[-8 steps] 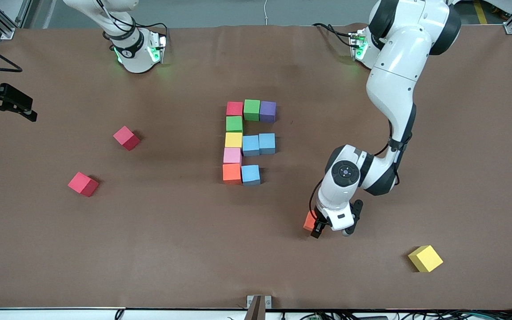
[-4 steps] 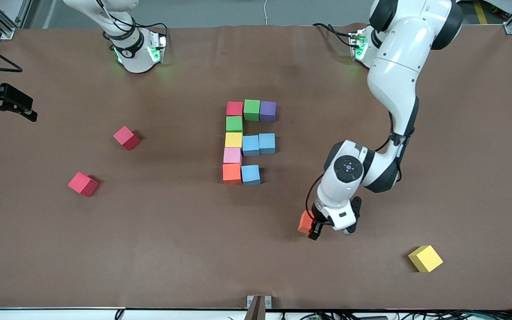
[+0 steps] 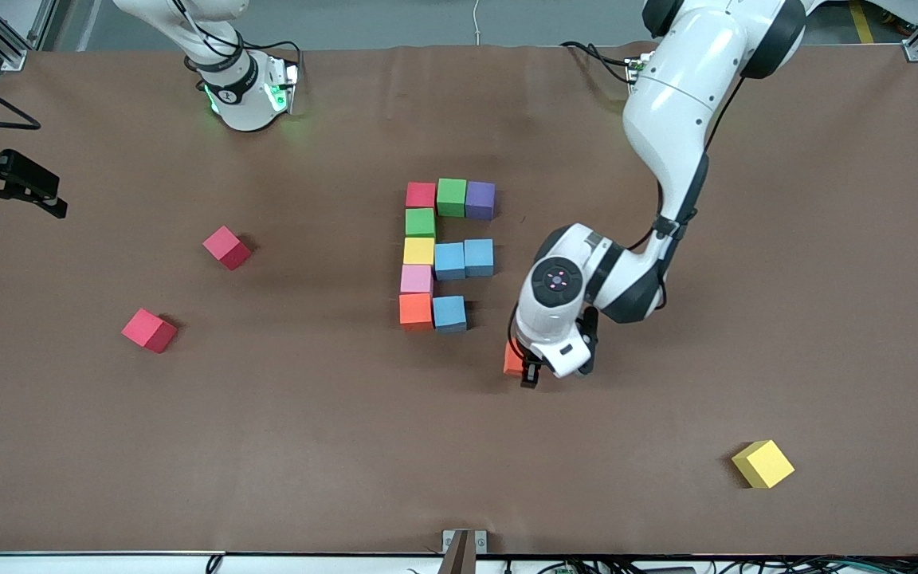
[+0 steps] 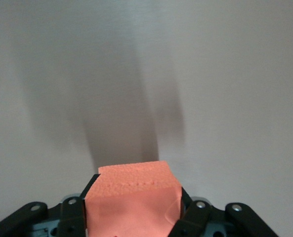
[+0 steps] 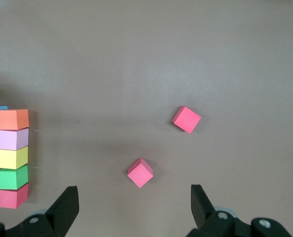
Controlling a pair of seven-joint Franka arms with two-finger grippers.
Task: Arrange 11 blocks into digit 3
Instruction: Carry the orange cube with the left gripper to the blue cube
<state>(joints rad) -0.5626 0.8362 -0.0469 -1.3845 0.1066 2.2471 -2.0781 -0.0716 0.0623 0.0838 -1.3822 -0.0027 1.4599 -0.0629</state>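
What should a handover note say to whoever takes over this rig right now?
Left gripper shut on orange block, in the air beside the figure's light blue end block.
Right gripper open, waiting over two loose red blocks.
Done: ten blocks placed in the figure.
Left: place the orange block to finish the 3. A yellow block lies loose too.
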